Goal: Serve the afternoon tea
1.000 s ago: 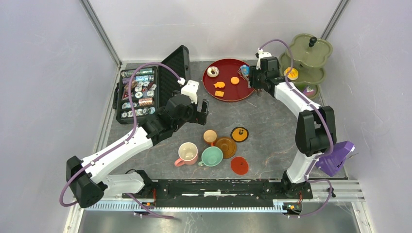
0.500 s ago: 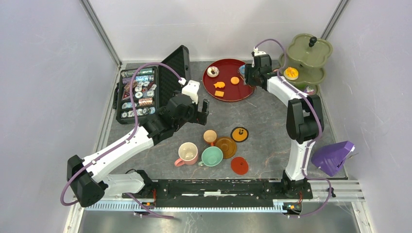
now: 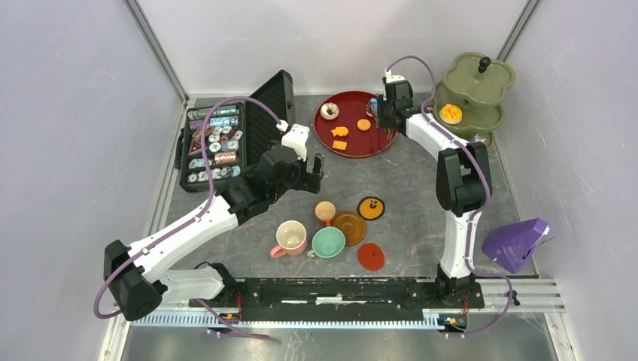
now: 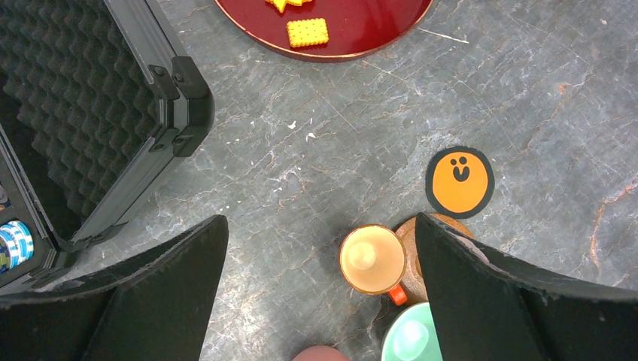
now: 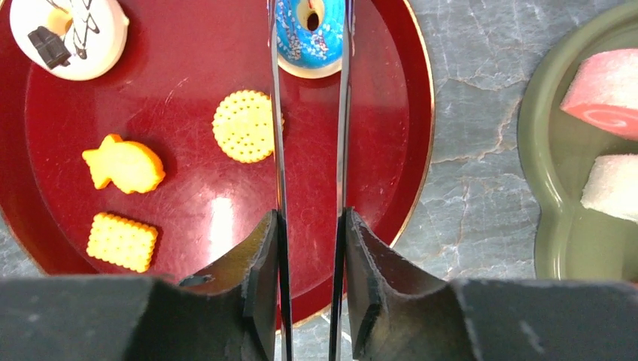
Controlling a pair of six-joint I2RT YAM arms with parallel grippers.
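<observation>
1. Tongs (image 5: 280, 150) are pinched in the right gripper (image 5: 310, 226). Its fingers press on the outside of both thin metal arms. The arms run almost parallel with a narrow gap between them.
2. A blue donut (image 5: 310, 37) sits between the tong tips, one arm against each of its sides, on the far part of the red tray (image 5: 361, 150). Whether it is lifted off the tray cannot be told.
3. Just left of the left tong arm lies a round biscuit (image 5: 242, 126). Further left lies a fish-shaped biscuit (image 5: 124, 163), with a square biscuit (image 5: 122, 241) nearer the gripper. A white donut (image 5: 69, 34) lies furthest left, level with the tips.
4. Right of the tongs, past the tray rim and a strip of table (image 5: 466, 188), a green stand (image 5: 557, 150) holds a pink roll slice (image 5: 606, 83) and a white piece (image 5: 613, 188).
5. Well apart from the tongs, the left gripper (image 4: 320, 222) hangs with its fingers spread wide above a small orange cup (image 4: 371, 258).
6. Since a second ago, the right gripper and tongs have moved from the tray's right rim further left over the tray and lower, and the elbow has swung left. The left arm and the cup have not moved.
</observation>
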